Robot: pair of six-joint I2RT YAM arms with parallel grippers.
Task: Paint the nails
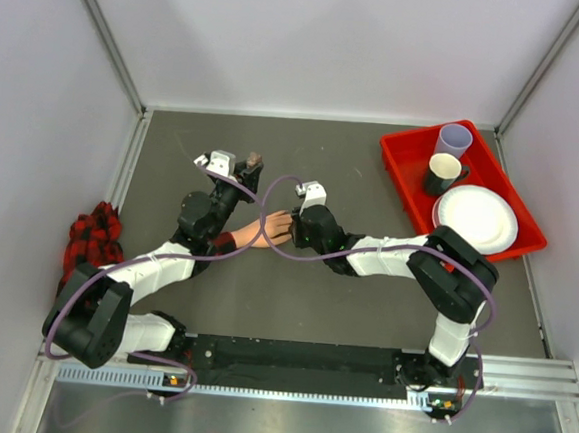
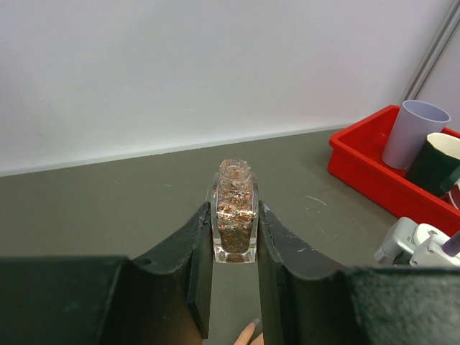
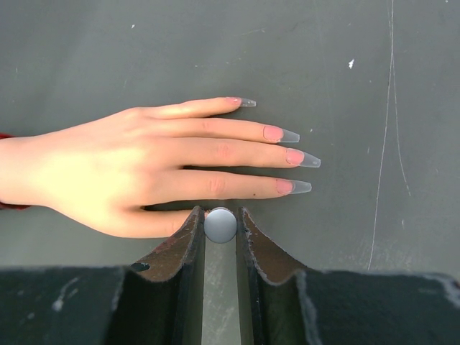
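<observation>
A peach mannequin hand (image 3: 144, 169) lies flat on the grey table, fingers pointing right. Its long clear-tipped nails (image 3: 307, 159) show pink bases. My right gripper (image 3: 221, 224) is shut on a round grey brush cap (image 3: 221, 224), held just over the thumb; the thumb's tip and the brush are hidden under the cap. In the top view the hand (image 1: 274, 227) lies between both grippers. My left gripper (image 2: 235, 230) is shut on an uncapped glitter nail polish bottle (image 2: 235, 208), upright, behind the hand. Two fingertips show below it. The plaid sleeve (image 1: 96, 233) bunches at the left.
A red tray (image 1: 405, 150) at the back right holds a purple cup (image 1: 454, 139), a black mug (image 1: 441, 172) and a white plate (image 1: 475, 217). White walls enclose the table on three sides. Purple cables loop over both arms.
</observation>
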